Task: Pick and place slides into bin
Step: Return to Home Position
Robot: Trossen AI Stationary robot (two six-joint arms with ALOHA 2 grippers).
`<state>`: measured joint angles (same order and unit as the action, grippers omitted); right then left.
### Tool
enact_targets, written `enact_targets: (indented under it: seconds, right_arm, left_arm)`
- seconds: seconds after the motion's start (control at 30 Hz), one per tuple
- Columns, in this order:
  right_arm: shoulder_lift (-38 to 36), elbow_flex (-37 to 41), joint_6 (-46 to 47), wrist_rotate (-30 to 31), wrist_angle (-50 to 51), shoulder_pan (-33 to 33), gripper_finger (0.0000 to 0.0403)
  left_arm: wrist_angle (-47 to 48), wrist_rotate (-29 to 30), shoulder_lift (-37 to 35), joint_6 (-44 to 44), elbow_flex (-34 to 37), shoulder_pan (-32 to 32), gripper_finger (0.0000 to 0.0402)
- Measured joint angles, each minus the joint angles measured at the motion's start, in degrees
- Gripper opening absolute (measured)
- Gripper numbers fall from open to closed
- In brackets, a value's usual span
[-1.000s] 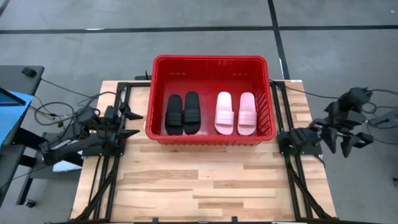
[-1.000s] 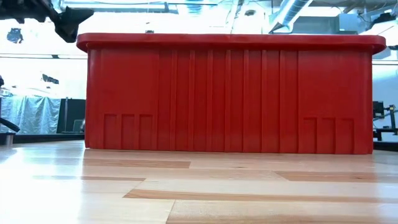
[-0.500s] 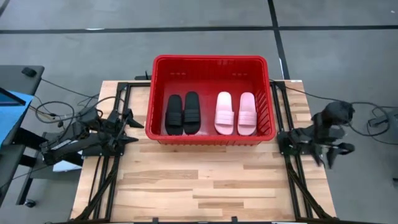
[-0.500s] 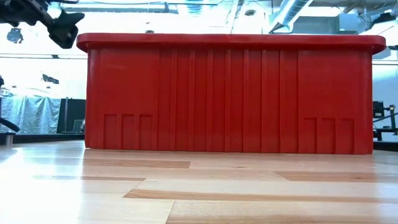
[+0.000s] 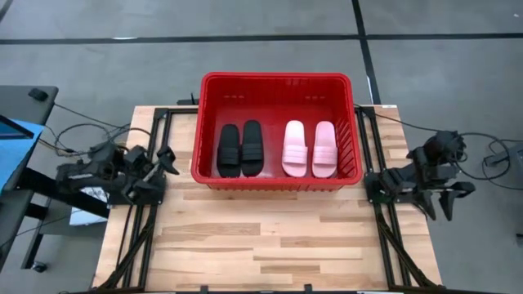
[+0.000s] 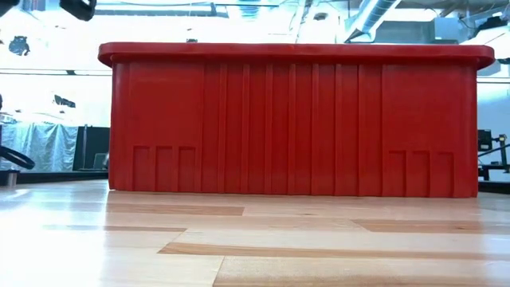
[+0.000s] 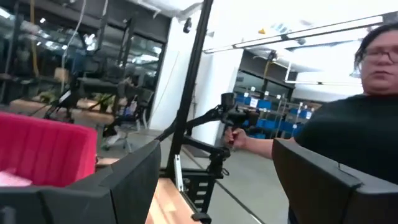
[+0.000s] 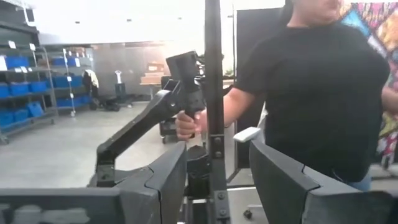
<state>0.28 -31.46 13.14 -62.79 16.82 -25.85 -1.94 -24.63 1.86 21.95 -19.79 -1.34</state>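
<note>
Red bin (image 6: 295,119) hides its slides (image 5: 296,149) from the low view — overhead shows four.

The bin (image 5: 276,79) is solid red, its walls ribbed in vertical bands. One pair of slides (image 5: 252,147) is black, the other pair (image 5: 297,149) pale pink. The table (image 5: 261,237) shows light, streaked wooden planks; the floor (image 5: 122,65) is grey. A person's shirt (image 8: 317,81) is black.

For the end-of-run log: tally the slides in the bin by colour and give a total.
Black slides: 2
Pink slides: 2
Total: 4, all lying inside the red bin.
</note>
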Motion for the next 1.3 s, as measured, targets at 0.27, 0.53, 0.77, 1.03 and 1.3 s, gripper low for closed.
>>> enact_targets:
  seconds: [0.27, 0.53, 0.77, 1.03, 1.3]
  right_arm:
    - [0.01, 0.00, -0.63, 0.30, 0.76, 0.00, 0.0168]
    - [0.02, 0.18, -12.67, -15.29, 1.21, -0.83, 0.0167]
    - [0.04, 5.94, -15.79, -16.47, 5.13, -3.80, 0.0168]
    - [0.02, 7.07, -4.48, 3.31, 0.50, -5.68, 0.0166]
    - [0.02, 17.05, 1.35, 10.47, -18.71, -9.13, 0.0169]
  left_arm:
    - [-17.00, 15.11, 8.16, -6.07, 10.23, 17.53, 0.0298]
    - [-13.48, 23.92, 7.90, -7.31, 10.58, 30.73, 0.0298]
    - [-9.21, 36.90, 7.36, -10.30, 10.58, 41.82, 0.0298]
    - [-7.66, 48.25, 7.42, -8.87, 10.58, 49.89, 0.0298]
    - [-6.44, 49.80, 7.38, -7.89, 11.04, 53.29, 0.0298]
